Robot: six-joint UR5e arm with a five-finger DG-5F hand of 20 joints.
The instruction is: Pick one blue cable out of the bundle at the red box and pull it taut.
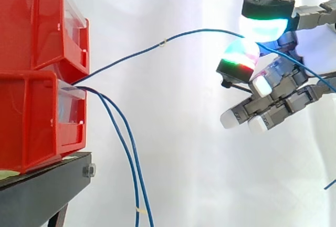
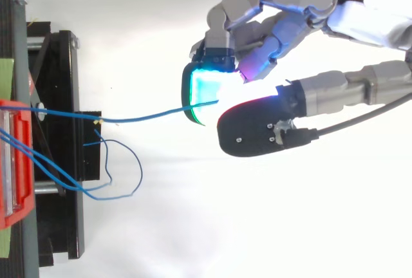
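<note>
Two stacked red bins [image 1: 37,80] stand at the left on a black stand [image 1: 47,185]. Several blue cables come out between the bins. One blue cable [image 1: 157,44] rises in a gentle arc to the right and runs between two glowing pads of my hand [image 1: 286,93]. Seen from above, this cable [image 2: 148,117] ends at the cyan pad, pinched against the dark-backed thumb of the hand [image 2: 283,27]. Its free end trails down past the hand to the right. The other fingers are curled below, apart from the cable.
Two more blue cables [image 1: 128,153] hang slack from the bins, dropping past the stand; from above they loop [image 2: 122,188] beside the stand [image 2: 64,98]. A white curtain lies behind. The red bin's front edge [image 2: 13,162] sits at the far left.
</note>
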